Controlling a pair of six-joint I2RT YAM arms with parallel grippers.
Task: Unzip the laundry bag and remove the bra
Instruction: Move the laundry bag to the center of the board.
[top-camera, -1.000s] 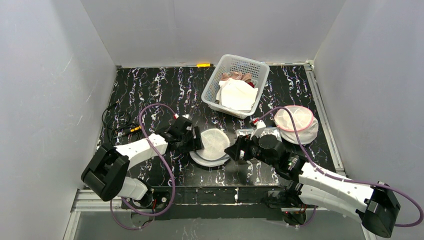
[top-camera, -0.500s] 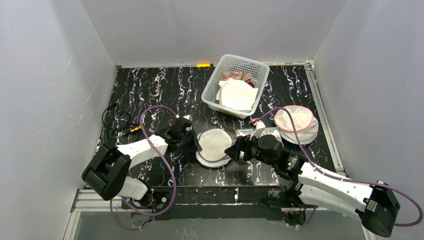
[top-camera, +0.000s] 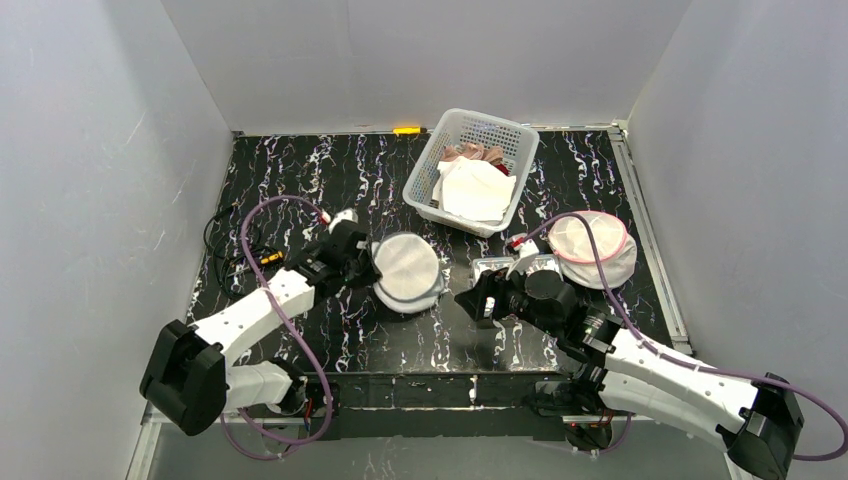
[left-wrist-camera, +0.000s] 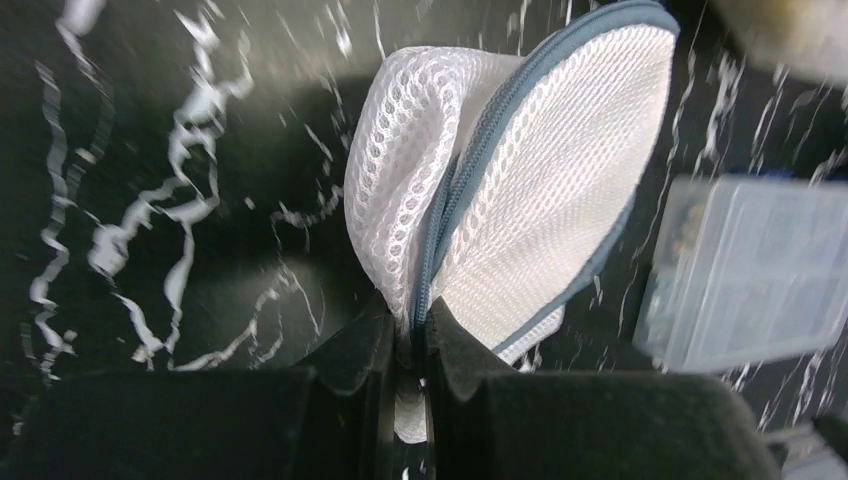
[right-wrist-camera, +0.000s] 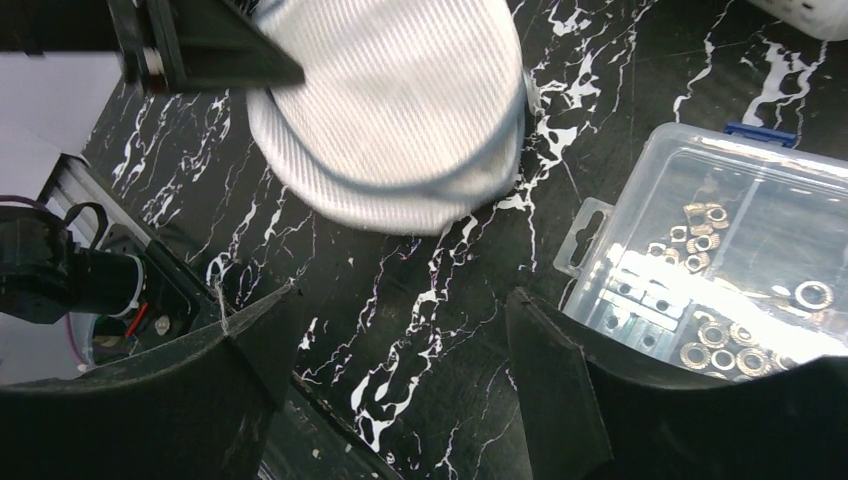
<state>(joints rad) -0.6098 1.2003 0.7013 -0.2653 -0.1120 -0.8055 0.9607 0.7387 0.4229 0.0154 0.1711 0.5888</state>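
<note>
I am at the first step: getting a hold on the zip. The zip is not open yet, and I cannot see the bra. I think it is inside.

Closest to me, near the front edge of the bench (top-camera: 300, 180), the right jaws hang wide open with nothing in them. They are well above the dark top, beside a clear box (right-wrist-camera: 720, 300) full of little metal nuts.

A bit further in, near the middle of the bench, is the laundry bag (left-wrist-camera: 520, 190). It is round, white and made of net, with a grey zip (left-wrist-camera: 450, 200) running round its edge. The left jaws are pinched tight on that edge, right on the zip line, and the bag is tipped up. I cannot tell if the small zip tab is between them.

Next, I think the left jaws must carry the bag towards the back left, while the right jaws stay where they are. If only cloth is pinched, the zip will not slide.

Towards the right edge lies another round bag (top-camera: 595, 245) with a pink rim. Some wires (top-camera: 235, 250) lie by the left edge. Near the back edge sits a white basket (top-camera: 430, 190) with clothes in it, and a small yellow thing (top-camera: 407, 130) beside it. The bench top is black with white streaks. Plain grey walls stand all round.
</note>
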